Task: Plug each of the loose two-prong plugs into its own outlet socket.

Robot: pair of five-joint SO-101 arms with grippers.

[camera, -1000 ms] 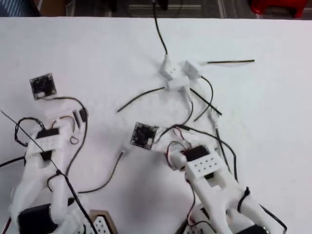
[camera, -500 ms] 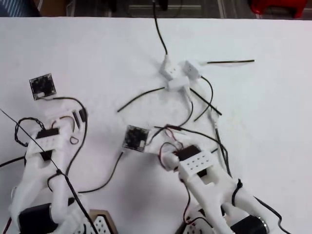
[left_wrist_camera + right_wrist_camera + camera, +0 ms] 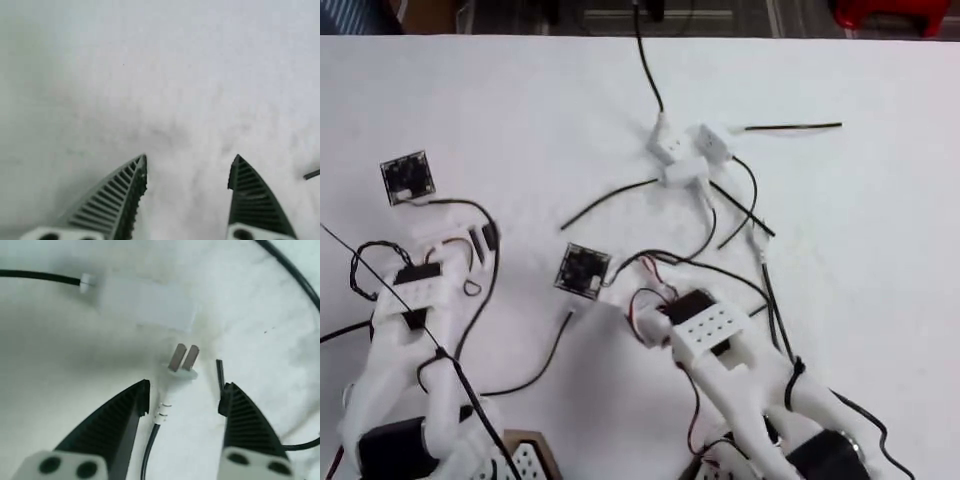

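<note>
Your right end effector is released. The two-prong plug lies on the table between its spread fingers, touching neither.

Before you close, I would go slightly farther forward so the pads meet the plug's moulded head and not the thin cord behind it. A grip on the cord would probably let the head swing. Shift sideways too, since the cord runs close beside one finger. A short black wire end sits just inside the other finger and could get pinched.

Grip firmly and keep the prongs level. Then push straight at the outlet socket, the white block just ahead of the prongs. I cannot make out its slots, so find them first.

Your left end effector is also released, above bare table.

The plug is white with a small flared head. Two flat grey prongs sit side by side, pointing away from the end effector and tilted a little. A ribbed collar leads into a black cord that trails back toward the wrist.
</note>
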